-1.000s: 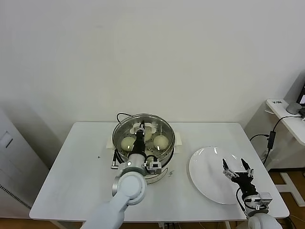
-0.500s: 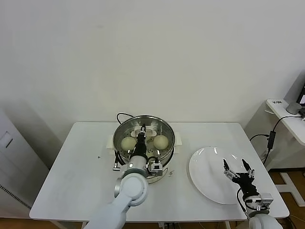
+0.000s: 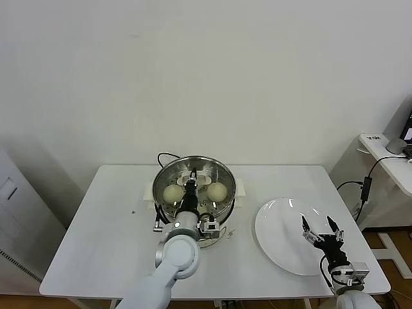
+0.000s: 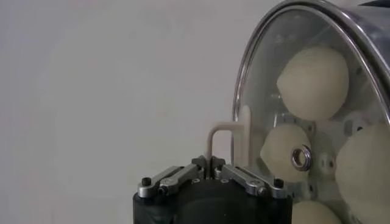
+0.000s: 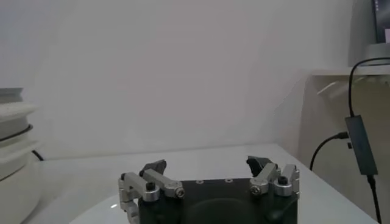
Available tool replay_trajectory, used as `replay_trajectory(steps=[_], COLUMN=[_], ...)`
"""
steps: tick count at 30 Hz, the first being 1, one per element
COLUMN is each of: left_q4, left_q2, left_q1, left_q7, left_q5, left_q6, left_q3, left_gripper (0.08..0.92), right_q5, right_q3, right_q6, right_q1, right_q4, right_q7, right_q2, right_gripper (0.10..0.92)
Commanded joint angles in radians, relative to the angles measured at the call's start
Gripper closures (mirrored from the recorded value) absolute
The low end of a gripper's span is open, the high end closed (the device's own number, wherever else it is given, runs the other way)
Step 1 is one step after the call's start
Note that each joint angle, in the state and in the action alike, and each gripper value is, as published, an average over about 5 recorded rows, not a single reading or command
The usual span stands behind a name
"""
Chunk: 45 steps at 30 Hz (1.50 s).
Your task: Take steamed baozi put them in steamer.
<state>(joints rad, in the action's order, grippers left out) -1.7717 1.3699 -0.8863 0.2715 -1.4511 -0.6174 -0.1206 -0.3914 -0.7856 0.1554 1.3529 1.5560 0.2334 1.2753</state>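
Note:
The steamer [image 3: 158, 187] stands at the table's middle back, and through its glass lid [image 4: 256, 67] I see cream-white baozi [image 4: 312, 82] [image 4: 283, 149] [image 4: 365, 167]. The head view shows two baozi [image 3: 172, 192] [image 3: 217, 190] either side of my left gripper [image 3: 191, 184]. That left gripper [image 4: 211, 167] reaches over the steamer, shut on the lid's cream handle [image 4: 226, 135]. My right gripper [image 3: 320, 226] [image 5: 207, 167] hovers open over the white plate [image 3: 277, 238], with nothing between its fingers.
A black cord [image 3: 164, 156] runs behind the steamer. The steamer's white base [image 5: 15, 152] shows at the edge of the right wrist view. A side desk with cables [image 3: 370, 183] stands off the table's right end.
The left gripper and the lid have shifted slightly and the lid now sits level on the steamer. The right arm has hardly moved.

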Motion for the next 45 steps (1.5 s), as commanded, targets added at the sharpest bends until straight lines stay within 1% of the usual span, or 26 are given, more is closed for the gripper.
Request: replay_trajectory(steps=[1,2,4,6,7,8,10,12,13,15,17,19,21,24,26,30,33,36,38,45], left_q4=[-0.060,-0.087,-0.163,-0.252,-0.300,-0.346,-0.437,-0.501,-0.519,-0.532,-0.531,-0.531,-0.521,-0.459,-0.387,-0.214,-0.063,0.036,0.053,0.038], left_q2=[-0.019,-0.028,-0.055,-0.091,-0.115,-0.142,-0.205,-0.272,-0.300,-0.348,-0.365,-0.355,-0.322,-0.285,-0.284,-0.295,-0.292,-0.292,-0.294,-0.287], left_q1=[-0.043,-0.053,-0.083,-0.118,-0.136,-0.150,-0.166,-0.163,-0.154,-0.134,-0.122,-0.122,-0.127,-0.149,-0.174,-0.218,-0.237,-0.264,-0.281,-0.291], left_q7=[-0.037,-0.037,-0.026,0.010,0.035,0.059,0.116,0.164,0.181,0.177,0.127,0.049,-0.068,-0.221,-0.267,-0.297,-0.293,-0.277,-0.268,-0.250], left_q5=[0.056,0.069,0.109,0.176,0.229,0.297,0.487,0.735,0.863,1.157,1.450,1.702,1.924,2.113,2.140,2.112,2.052,2.004,1.995,1.926], left_q6=[0.005,0.010,0.027,0.058,0.075,0.094,0.128,0.182,0.212,0.262,0.270,0.252,0.220,0.189,0.194,0.223,0.265,0.300,0.312,0.325], left_q3=[0.020,0.024,0.035,0.054,0.067,0.082,0.130,0.195,0.230,0.302,0.380,0.460,0.563,0.704,0.764,0.803,0.797,0.786,0.777,0.724], left_gripper=[0.819,0.802,0.742,0.681,0.638,0.612,0.551,0.499,0.464,0.413,0.352,0.291,0.242,0.192,0.180,0.177,0.177,0.177,0.177,0.177], right_q5=[0.000,0.000,0.000,0.000,-0.001,-0.001,-0.002,-0.004,-0.005,-0.016,-0.035,-0.048,-0.047,-0.029,-0.013,-0.014,-0.012,0.012,0.027,0.024], right_q3=[0.001,0.001,0.002,0.003,0.003,0.004,0.005,0.008,0.009,0.016,0.025,0.034,0.040,0.040,0.033,0.003,-0.021,-0.041,-0.052,-0.052], right_q6=[-0.001,-0.001,-0.002,-0.003,-0.003,-0.004,-0.004,-0.006,-0.008,-0.023,-0.048,-0.070,-0.081,-0.084,-0.086,-0.084,-0.086,-0.090,-0.095,-0.143], right_q1=[-0.002,-0.003,-0.006,-0.009,-0.011,-0.012,-0.015,-0.019,-0.020,-0.024,-0.028,-0.036,-0.044,-0.049,-0.046,-0.022,0.000,0.014,0.018,0.036], right_q4=[0.001,0.001,0.000,0.000,0.000,-0.001,-0.003,-0.005,-0.005,0.000,0.010,0.019,0.027,0.038,0.045,0.059,0.067,0.075,0.079,0.106], right_q7=[0.000,0.000,0.000,0.000,0.000,0.000,0.001,0.003,0.005,0.004,-0.011,-0.031,-0.053,-0.081,-0.087,-0.081,-0.069,-0.057,-0.049,-0.044], right_q2=[-0.001,-0.002,-0.003,-0.003,-0.003,-0.003,-0.002,-0.001,-0.001,-0.001,-0.002,-0.003,-0.007,-0.012,-0.015,-0.010,0.004,0.014,0.016,0.008], right_gripper=[0.203,0.203,0.203,0.203,0.203,0.203,0.203,0.203,0.203,0.203,0.203,0.203,0.203,0.203,0.203,0.203,0.203,0.203,0.203,0.203])
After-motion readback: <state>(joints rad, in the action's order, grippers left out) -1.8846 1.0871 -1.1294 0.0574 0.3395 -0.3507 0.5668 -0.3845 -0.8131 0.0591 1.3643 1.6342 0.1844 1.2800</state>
